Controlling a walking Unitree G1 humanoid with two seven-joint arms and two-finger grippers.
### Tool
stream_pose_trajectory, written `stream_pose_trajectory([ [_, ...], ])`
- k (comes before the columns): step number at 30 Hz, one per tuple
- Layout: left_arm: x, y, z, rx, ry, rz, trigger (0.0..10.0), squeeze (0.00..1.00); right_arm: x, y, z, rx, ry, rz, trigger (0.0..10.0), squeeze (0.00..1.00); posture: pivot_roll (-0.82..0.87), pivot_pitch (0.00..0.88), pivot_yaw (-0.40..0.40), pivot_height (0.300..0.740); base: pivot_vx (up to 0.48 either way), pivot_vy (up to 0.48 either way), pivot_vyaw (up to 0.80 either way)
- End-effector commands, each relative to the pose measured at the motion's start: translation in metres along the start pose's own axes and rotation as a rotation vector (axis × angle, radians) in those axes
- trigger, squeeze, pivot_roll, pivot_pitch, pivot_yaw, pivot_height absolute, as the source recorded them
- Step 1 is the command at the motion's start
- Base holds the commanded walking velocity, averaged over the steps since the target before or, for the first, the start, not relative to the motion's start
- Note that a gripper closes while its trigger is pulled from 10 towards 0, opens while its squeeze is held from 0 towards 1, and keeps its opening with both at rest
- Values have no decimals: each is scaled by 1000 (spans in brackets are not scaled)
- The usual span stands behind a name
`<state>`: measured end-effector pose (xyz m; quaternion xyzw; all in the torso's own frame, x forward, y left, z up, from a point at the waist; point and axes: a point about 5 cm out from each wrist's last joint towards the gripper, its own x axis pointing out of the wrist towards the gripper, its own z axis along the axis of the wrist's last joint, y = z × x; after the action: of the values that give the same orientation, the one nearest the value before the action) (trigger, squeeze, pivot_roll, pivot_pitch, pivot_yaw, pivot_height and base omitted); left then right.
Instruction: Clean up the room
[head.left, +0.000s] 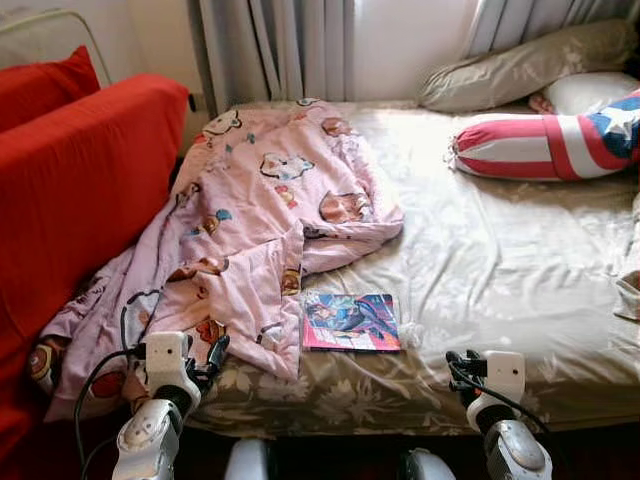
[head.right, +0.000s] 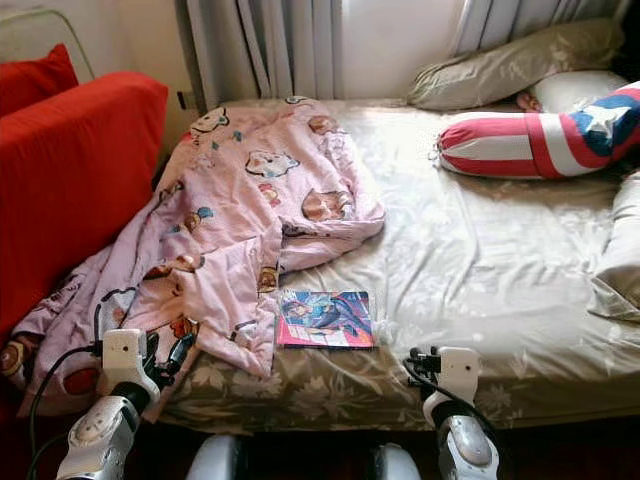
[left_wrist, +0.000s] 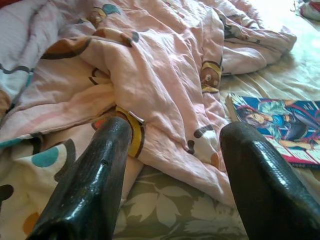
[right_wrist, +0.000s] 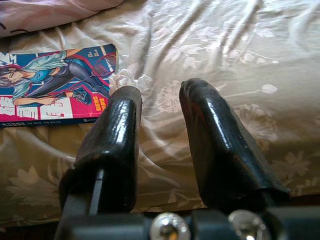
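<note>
1. While the quilt (head.left: 250, 230) is lying rumpled over the bed (head.left: 500, 270) and trailing off its near-left corner, the left hand (left_wrist: 172, 165) is hovering at its hem, fingers apart and empty
2. The right hand (right_wrist: 160, 130), fingers slightly apart, is holding nothing beside the book (head.left: 350, 322)
3. The quilt is looking soft, light and floppy; pinching a bunched fold near the hem seems best

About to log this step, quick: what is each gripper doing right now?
Left gripper: open, holding nothing, at the pink blanket's edge.
Right gripper: open, holding nothing, above the bed sheet.
</note>
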<state>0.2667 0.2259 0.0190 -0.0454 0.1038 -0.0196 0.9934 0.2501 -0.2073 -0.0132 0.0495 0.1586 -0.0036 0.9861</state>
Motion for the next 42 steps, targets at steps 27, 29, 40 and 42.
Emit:
stream_pose_trajectory([
  [27,2,2,2,8,1,9,10000,0,4,16,7,2,-45,109,10000,0,41,0,5,602,93,0,89],
  [29,2,3,2,8,0,13,10000,0,4,18,7,-3,-50,125,10000,0,40,0,5,602,272,0,259],
  [40,3,5,5,18,-4,12,10000,0,5,20,9,23,-57,118,10000,0,42,0,8,602,282,0,65],
  [42,3,6,5,19,-4,12,10000,0,6,20,9,21,-58,122,10000,0,42,0,8,602,281,0,0],
])
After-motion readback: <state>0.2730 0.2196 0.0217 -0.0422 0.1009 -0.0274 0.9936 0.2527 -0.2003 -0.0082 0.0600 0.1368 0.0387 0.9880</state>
